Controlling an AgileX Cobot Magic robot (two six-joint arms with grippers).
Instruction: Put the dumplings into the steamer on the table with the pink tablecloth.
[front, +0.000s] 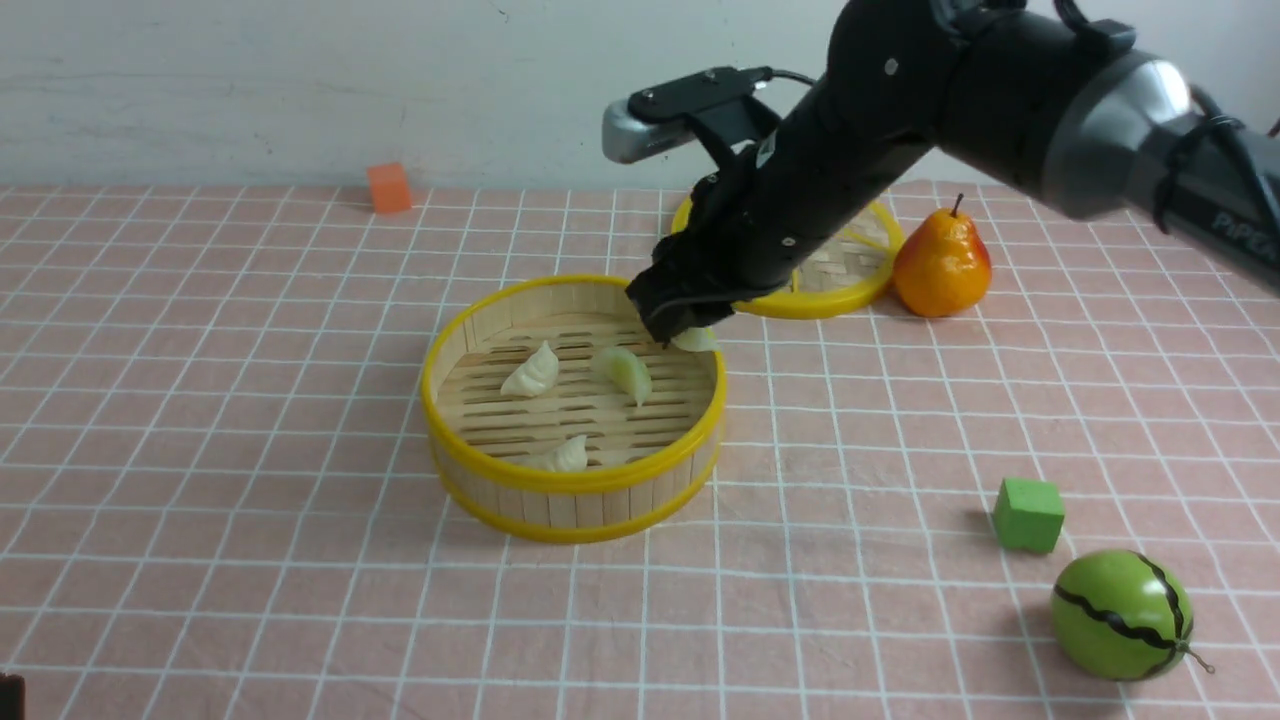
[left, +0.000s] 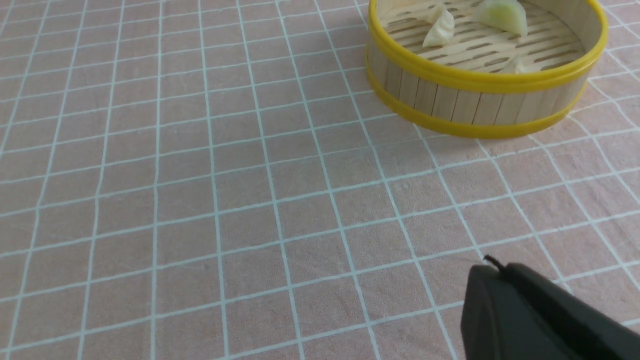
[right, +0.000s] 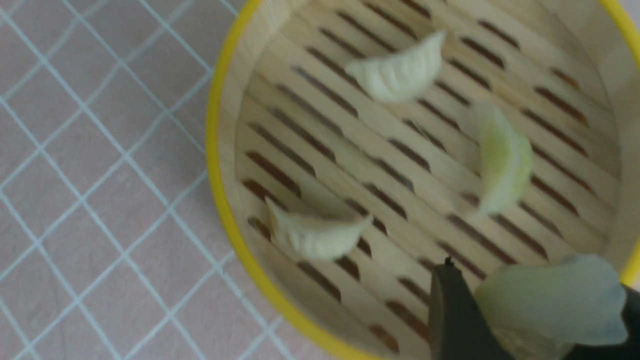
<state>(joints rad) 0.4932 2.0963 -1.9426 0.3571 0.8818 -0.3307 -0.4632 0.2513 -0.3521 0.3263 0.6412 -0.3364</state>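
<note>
The right gripper (front: 684, 332) is closed on a pale green dumpling (front: 697, 340), pinched between its two black fingers (right: 452, 320). It hangs over the far right edge of the steamer (front: 570, 482). The dumpling sits just inside the yellow rim and above the slat floor.

Below the gripper and to its left, three more lie in the steamer. A second green dumpling (front: 625, 373) is nearest, a white dumpling (front: 532, 372) is farther left, and a second white dumpling (front: 565, 457) rests against the near wall. Bare slats show between them and under the held one.

Just behind the gripper a flat lid (front: 835, 295) lies on the pink tablecloth (front: 250, 400). A pear (front: 942, 265) is beyond it to the right. A green block (front: 1027, 514) and a striped green ball (front: 1120, 615) sit close together on the near right.

The left gripper (left: 500, 300) shows low over the cloth, and it is shut. A broad stretch of cloth lies between it and the steamer wall.
</note>
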